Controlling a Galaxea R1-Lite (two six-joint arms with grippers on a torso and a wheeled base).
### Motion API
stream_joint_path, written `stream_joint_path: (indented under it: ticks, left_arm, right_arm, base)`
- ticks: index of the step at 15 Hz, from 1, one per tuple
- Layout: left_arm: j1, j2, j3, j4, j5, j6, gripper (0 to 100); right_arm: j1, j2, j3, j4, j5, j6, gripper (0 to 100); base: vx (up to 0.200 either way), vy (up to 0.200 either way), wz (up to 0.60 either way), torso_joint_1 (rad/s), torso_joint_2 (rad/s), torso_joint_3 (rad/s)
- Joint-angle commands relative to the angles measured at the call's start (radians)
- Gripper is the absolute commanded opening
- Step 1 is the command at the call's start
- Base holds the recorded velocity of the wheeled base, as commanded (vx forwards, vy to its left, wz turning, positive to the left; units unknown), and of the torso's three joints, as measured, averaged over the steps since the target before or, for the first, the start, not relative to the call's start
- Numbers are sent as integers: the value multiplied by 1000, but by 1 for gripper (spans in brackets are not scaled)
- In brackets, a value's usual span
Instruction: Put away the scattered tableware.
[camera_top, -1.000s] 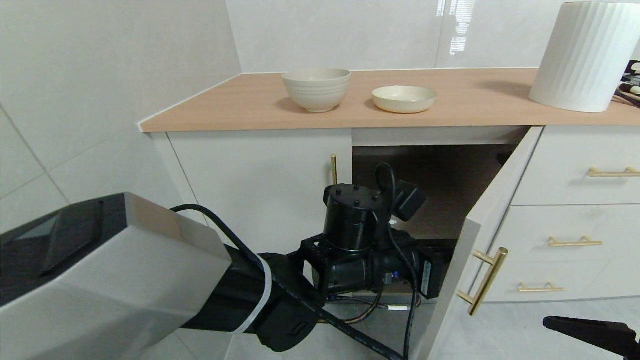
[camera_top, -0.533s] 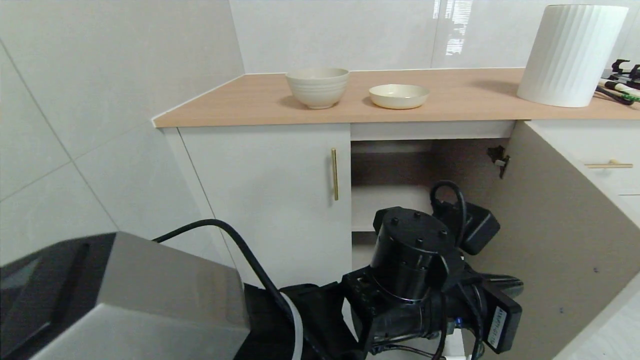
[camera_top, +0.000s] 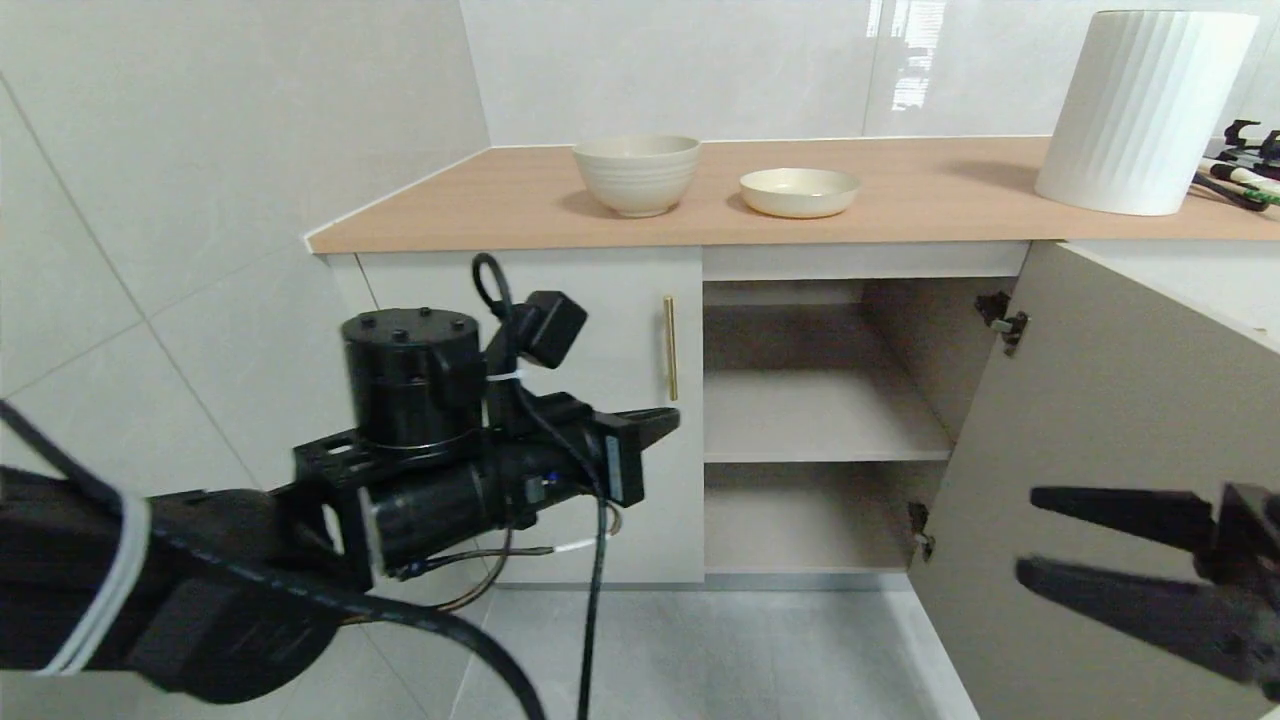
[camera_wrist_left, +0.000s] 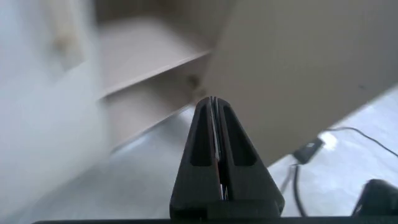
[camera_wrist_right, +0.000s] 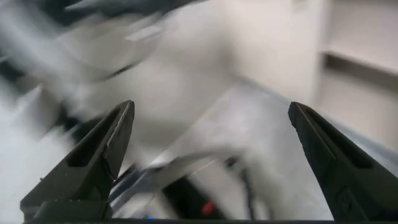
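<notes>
Pale tiled walls (camera_top: 230, 150) enclose a kitchen corner, where a wooden countertop (camera_top: 480, 215) runs along the far side above a white cabinet (camera_top: 860, 262). We see the cabinet's right-hand door (camera_top: 1100, 420) swung fully out toward us, its inner face turned left. The left-hand door (camera_top: 620, 300) is closed. Inside the opened compartment, a middle shelf (camera_top: 815, 410) and a bottom board (camera_top: 800, 520) show as plain pale surfaces.

A tall white ribbed container (camera_top: 1140, 110) stands at the far right of the countertop; from our angle we cannot tell what it holds.

The left gripper (camera_top: 655, 420) hangs in front of the closed door, just left of that door's brass handle (camera_top: 669, 347). In the left wrist view this gripper (camera_wrist_left: 213, 102) has its fingers pressed tight together with nothing between them. The right gripper (camera_top: 1030, 532) sits low at the near right, before the open door's inner face. The right wrist view shows it (camera_wrist_right: 210, 107) spread wide and carrying nothing.

The tableware sits on the countertop, above the cabinet. A deep cream bowl (camera_top: 636, 175) stands over the closed door, its inside hidden from us. A shallow cream dish (camera_top: 799, 192) lies just right of it, apart from it, showing only its bare pale inner surface. Dark-handled utensils (camera_top: 1240, 175) lie at the far right edge.
</notes>
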Motion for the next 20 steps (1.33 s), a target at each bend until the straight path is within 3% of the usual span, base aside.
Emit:
stream_joint_path:
  ticks: [1,2,5,6,8,10,11,13,14,17,20]
  left_arm:
    - [90,-200,166,-1,1,1,0]
    - [107,-232,195,2,-1,1,100]
    - [184,-286,254,-12,-17,1,100]
    - [198,-292,271,-58,-48,20,100]
    - [214,-328,271,-66,-51,15,100]
    - [248,-361,228,26,-47,14,100]
    - [265,-387,198,118,-45,14,100]
    - [270,-435,140,287,-42,15,100]
    - [270,-447,128,325,-40,17,100]
    - [271,-456,123,342,-40,20,100]
    - [286,-458,120,342,-40,21,100]
  right_arm:
    - [-49,303,-188,-52,-93,-3,100]
    - [-61,326,-202,-52,-103,-2,100]
    - [-65,346,-204,0,-117,1,100]
    - [-65,304,-213,111,-122,1,100]
    - [-65,224,-256,238,-125,1,100]
    - [-65,151,-303,347,-146,1,100]
    - [-64,134,-343,419,-189,1,100]
    - [-61,129,-380,474,-275,0,100]
    - [-61,128,-380,474,-283,-2,100]
    - [-58,122,-382,474,-284,-2,100]
    - [-42,111,-383,474,-284,0,100]
  base:
    - [0,0,0,0,0,0]
    - [0,0,0,0,0,0]
    - [0,0,0,0,0,0]
    - [0,0,0,0,0,0]
    - [0,0,0,0,0,0]
    - [0,0,0,0,0,0]
    - [0,0,0,0,0,0]
    - [0,0,0,0,0,0]
    - [0,0,0,0,0,0]
    - [0,0,0,0,0,0]
    - [200,0,0,-1,2,1]
